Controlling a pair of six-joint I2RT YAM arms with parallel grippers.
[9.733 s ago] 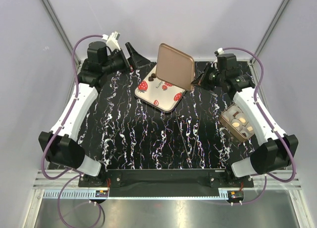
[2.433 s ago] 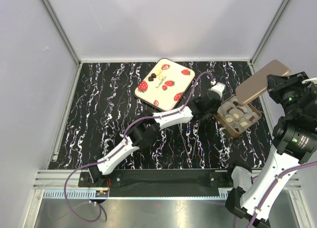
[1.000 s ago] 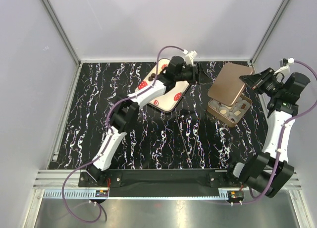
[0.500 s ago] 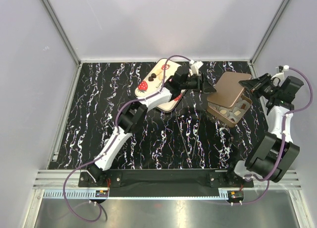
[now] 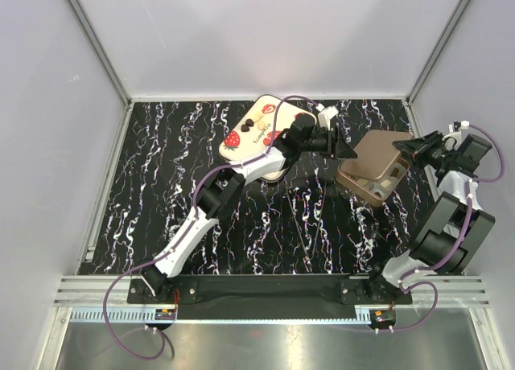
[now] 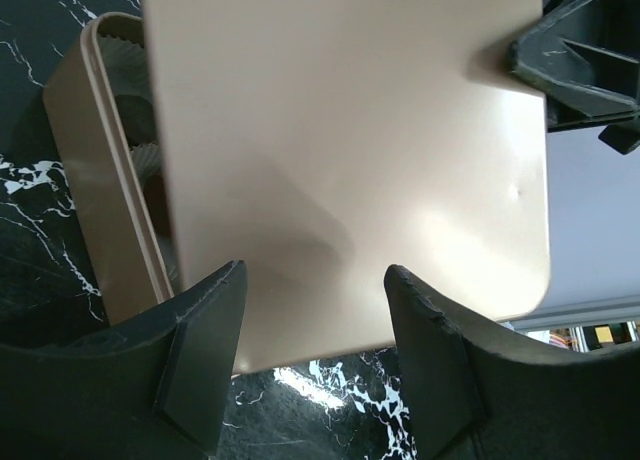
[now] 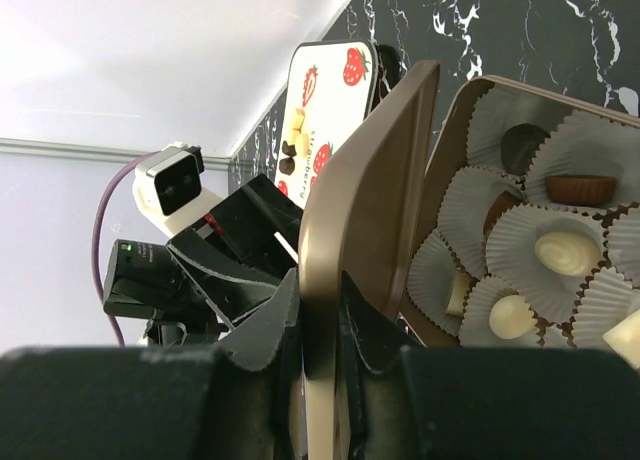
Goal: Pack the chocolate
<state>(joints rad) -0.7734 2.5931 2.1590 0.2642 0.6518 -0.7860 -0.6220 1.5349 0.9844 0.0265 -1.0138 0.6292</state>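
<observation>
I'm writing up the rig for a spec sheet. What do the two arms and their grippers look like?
Both the left arm and right arm have white link shells and black joints, each trailed by a purple cable. Left gripper and right gripper: black, broad, tapering fingers.
</observation>
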